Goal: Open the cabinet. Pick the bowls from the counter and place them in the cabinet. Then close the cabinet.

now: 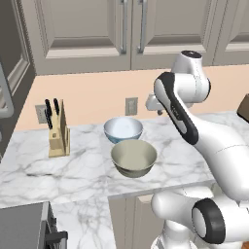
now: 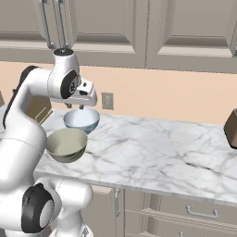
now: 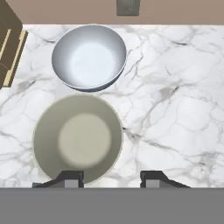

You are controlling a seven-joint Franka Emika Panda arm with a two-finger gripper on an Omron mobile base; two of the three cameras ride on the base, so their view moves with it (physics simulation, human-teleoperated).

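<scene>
Jaws (image 3: 111, 177) partly open, holding nothing, above bench (image 3: 175, 109). Olive bowl (image 3: 78, 138) just below left finger; blue bowl (image 3: 89, 57) beyond it, bowls touching.

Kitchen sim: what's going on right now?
The white arm hangs its gripper above the counter, looking straight down at two bowls. The jaws are apart and hold nothing. The pale blue bowl sits nearer the wall, the olive bowl in front of it by the counter edge; both are on the marble, close together. The wall cabinet above is shut, both doors closed. A knife block stands to the left.
</scene>
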